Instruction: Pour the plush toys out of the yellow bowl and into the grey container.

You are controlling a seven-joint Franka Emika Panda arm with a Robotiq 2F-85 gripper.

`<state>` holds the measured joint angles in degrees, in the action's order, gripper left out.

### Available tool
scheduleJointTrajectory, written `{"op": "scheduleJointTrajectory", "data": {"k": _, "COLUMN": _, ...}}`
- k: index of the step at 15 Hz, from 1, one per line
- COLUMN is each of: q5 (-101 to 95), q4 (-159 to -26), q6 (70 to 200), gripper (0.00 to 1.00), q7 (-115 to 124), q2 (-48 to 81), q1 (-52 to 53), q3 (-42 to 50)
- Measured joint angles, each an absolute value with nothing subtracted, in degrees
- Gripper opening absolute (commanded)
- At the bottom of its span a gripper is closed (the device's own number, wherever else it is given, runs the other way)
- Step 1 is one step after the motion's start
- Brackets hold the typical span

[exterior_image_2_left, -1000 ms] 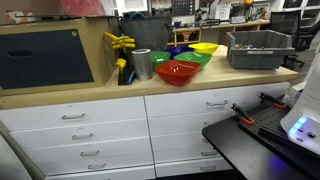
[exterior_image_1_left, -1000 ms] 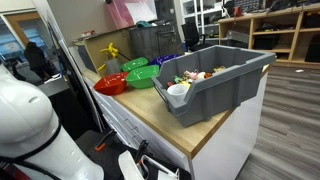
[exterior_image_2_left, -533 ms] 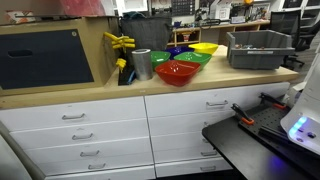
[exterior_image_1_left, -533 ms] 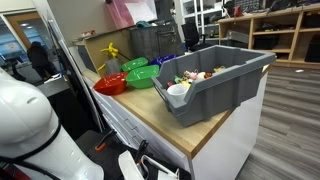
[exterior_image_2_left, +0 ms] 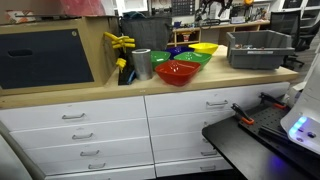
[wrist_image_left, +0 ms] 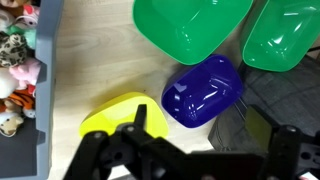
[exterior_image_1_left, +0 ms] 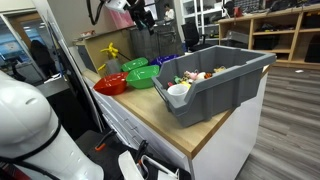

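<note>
In an exterior view the worktop (exterior_image_2_left: 100, 92) carries a black box (exterior_image_2_left: 45, 57) at its left end, and next to it a metal cup (exterior_image_2_left: 141, 64) stands near the front edge. After this comes a group of bowls close together around the middle of the worktop: a red bowl (exterior_image_2_left: 177, 72) nearest to the front edge, green bowls (exterior_image_2_left: 160, 57) behind it, then a blue bowl (exterior_image_2_left: 178, 50), and the yellow bowl (exterior_image_2_left: 205, 47) toward the back edge, upright. The grey container (exterior_image_2_left: 258, 48) occupies the right end of the worktop, just beside the yellow bowl. In an exterior view the plush toys (exterior_image_1_left: 195, 75) lie inside the grey container, and a white cup (exterior_image_1_left: 178, 91) sits at its low front wall, near the corner of the worktop. The arm (exterior_image_1_left: 138, 12) is high above the bowls. In the wrist view, from the left, the wall of the container and some toys are seen, then the yellow bowl on the bare wood, the blue bowl touching it, and the green bowls above. The gripper (wrist_image_left: 198, 135) hangs over the yellow and blue bowls with its jaws spread wide and nothing between them; one finger (wrist_image_left: 137, 122) overlaps the rim of the yellow bowl, but I cannot tell if it touches.
</note>
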<state>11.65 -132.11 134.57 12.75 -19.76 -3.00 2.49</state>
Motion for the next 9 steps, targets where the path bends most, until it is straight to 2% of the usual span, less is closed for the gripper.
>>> {"op": "scheduleJointTrajectory", "data": {"k": 9, "q5": 11.65, "q4": -130.91, "q6": 134.51, "gripper": 1.0, "q7": 12.71, "q2": -19.62, "q1": -3.03, "q3": 2.73}}
